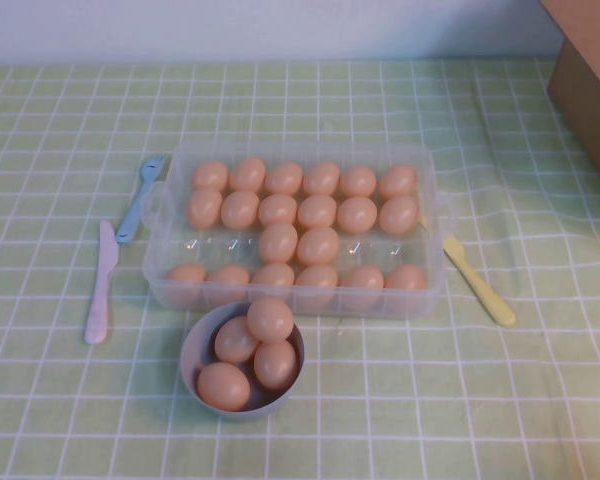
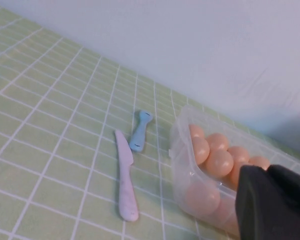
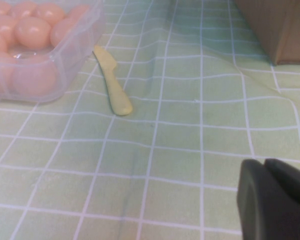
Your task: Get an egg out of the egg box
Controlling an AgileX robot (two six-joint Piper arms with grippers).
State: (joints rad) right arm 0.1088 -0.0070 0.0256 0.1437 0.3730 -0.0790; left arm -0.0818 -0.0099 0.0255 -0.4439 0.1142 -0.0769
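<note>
Grey-rimmed and nearest on the green checked tablecloth (image 1: 430, 400): counting four eggs (image 1: 270, 319) heaped in the small bowl (image 1: 192, 345), just in front of the egg box (image 1: 300, 148). Reading that as the task already being met at least once, since four cells in the box's third row are showing bare plastic, two at each end, with only two eggs (image 1: 318, 245) sitting between them. Finding the other rows looking full beyond that, so plenty remaining if another egg is wanted; judging the reachable ones to be the near row, right behind the bowl. Noting a pink plastic knife (image 1: 101, 285) and a blue plastic fork (image 1: 138, 205) lying just beside the box on the robot's left, a yellow plastic knife (image 1: 478, 280) just beside it on the right, and a cardboard box (image 1: 590, 90) farther back at the right edge. Seeing neither arm in the high view, so taking both as out to the sides, beyond its frame. Catching the left gripper (image 2: 272, 202) only as a dark shape hanging above and to the left of the egg box, carrying nothing visible; fully closed. Catching the right gripper (image 3: 275, 200) likewise over bare cloth to the right of the yellow knife, well apart from the eggs, equally closed and empty.
</note>
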